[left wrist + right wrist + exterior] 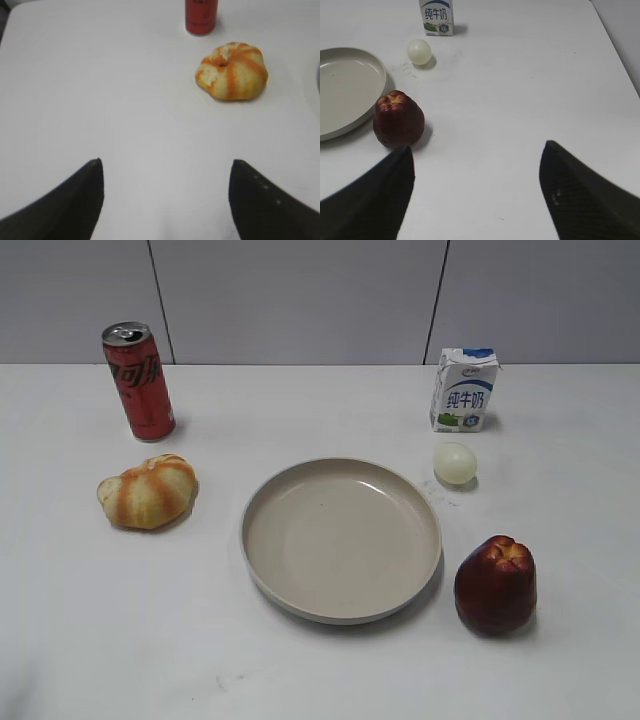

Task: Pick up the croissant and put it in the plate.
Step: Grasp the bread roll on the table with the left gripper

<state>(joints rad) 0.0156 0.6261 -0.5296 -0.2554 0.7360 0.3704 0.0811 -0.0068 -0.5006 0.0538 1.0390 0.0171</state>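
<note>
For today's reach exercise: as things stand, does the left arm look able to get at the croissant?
Probably yes. The left gripper is open, and only bare table lies between it and the croissant; the red can stands behind it.

Only fingertips show. The left hand (166, 200) has two black, smooth, matte fingers (65, 205) tapering to blunt points. The right hand (476, 195) has matching dark fingers (585, 200), one faintly speckled.

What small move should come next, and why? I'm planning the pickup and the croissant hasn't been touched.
Probably ease the left pincer forward and right toward the croissant. It is open and holds nothing, the croissant lies ahead of it, and the plate is bare.
</note>
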